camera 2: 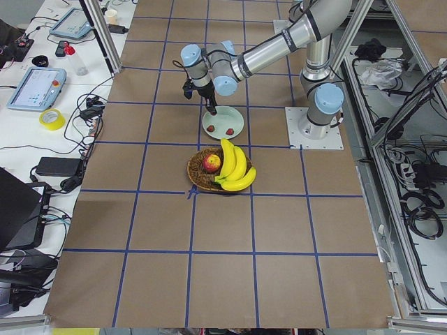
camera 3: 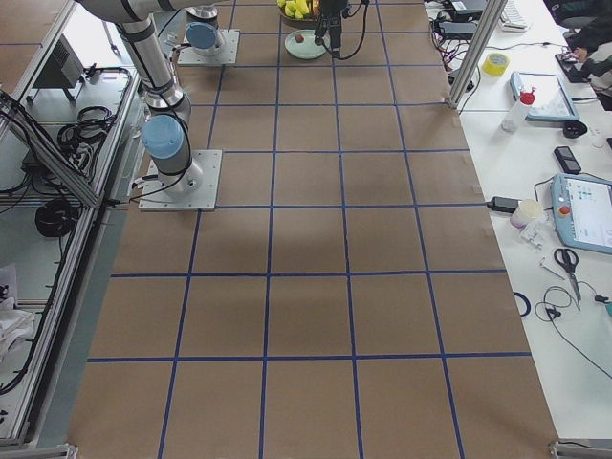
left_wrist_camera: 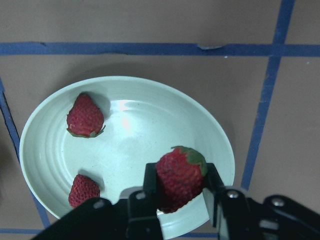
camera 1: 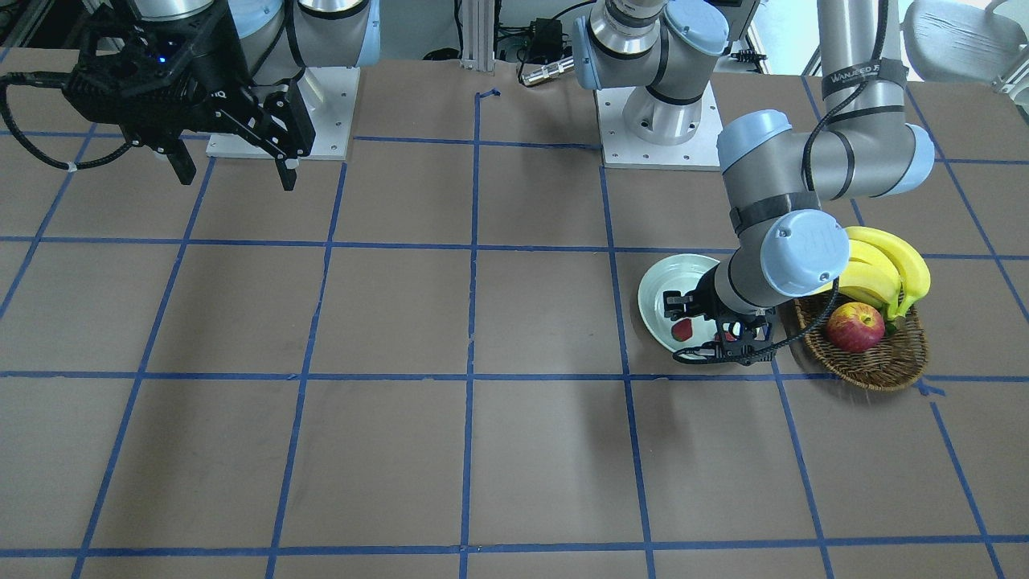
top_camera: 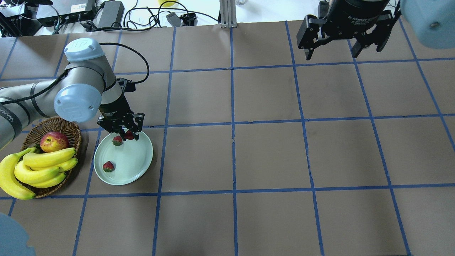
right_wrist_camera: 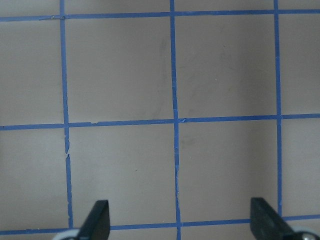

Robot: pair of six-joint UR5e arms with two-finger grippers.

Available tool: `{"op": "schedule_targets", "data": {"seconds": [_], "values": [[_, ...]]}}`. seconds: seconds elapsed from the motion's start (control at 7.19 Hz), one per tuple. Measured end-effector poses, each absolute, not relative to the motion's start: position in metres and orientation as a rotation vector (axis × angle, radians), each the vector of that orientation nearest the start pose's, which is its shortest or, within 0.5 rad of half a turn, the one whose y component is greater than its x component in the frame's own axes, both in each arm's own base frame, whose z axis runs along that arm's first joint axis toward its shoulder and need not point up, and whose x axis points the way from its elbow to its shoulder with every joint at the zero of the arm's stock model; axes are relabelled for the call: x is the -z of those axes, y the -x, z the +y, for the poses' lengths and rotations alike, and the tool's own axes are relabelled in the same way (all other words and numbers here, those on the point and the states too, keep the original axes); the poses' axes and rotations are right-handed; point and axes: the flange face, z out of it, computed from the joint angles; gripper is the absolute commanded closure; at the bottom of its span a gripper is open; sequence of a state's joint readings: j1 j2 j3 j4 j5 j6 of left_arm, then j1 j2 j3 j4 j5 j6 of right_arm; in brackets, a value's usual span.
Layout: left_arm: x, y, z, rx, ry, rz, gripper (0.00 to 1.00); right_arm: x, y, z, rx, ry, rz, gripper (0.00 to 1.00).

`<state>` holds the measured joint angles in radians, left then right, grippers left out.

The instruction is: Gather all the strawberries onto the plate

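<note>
The robot's left hand (left_wrist_camera: 181, 186) was clamped on the gripped strawberry (left_wrist_camera: 180, 172), a dark finger pressed against each side of the red fruit and its green cap showing at the top. Directly beneath the hand lay the pale mint-green plate (left_wrist_camera: 150, 125), and the fruit hung over the part of the plate nearest the hand, close to the rim. A second strawberry (left_wrist_camera: 85, 116) rested on the plate well beyond the fingertips and off to one side. A third strawberry (left_wrist_camera: 83, 190) lay just beside the hand on that same side. This release therefore appeared to be the final step. To do it well, the hand would probably need to ease a little further over the plate's floor, away from the rim, and stay low so the fruit would not bounce or roll onto the brown tabletop (top_camera: 266, 153). The fingers should part gently, then the hand should rise straight up, clear of the rim and the nearby third strawberry. A wicker basket (top_camera: 57, 122) holding an apple (top_camera: 54, 141) and bananas (top_camera: 42, 167) sat near the hand's other side. The right hand (top_camera: 332, 53) hung well apart, its fingers spread wide and holding nothing.
</note>
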<state>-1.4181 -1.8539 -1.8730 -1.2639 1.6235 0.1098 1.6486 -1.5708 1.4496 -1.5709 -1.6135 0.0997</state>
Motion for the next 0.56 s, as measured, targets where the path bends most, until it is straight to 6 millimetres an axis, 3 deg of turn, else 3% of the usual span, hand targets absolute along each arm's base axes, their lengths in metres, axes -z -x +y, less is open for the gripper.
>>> {"op": "schedule_targets", "data": {"seconds": [0.28,0.42,0.56], "values": [[-0.245,0.045,-0.535,-0.397,0.057,3.084,0.0,-0.549,-0.167,-0.488,0.2,-0.04,3.167,0.0],[-0.272,0.044,-0.546,-0.338,0.042,3.062,0.0,-0.55,-0.167,-0.488,0.202,-0.04,3.167,0.0],[-0.315,0.05,-0.556,-0.279,0.015,3.045,0.0,-0.55,-0.167,-0.487,0.202,-0.039,3.167,0.0]]}}
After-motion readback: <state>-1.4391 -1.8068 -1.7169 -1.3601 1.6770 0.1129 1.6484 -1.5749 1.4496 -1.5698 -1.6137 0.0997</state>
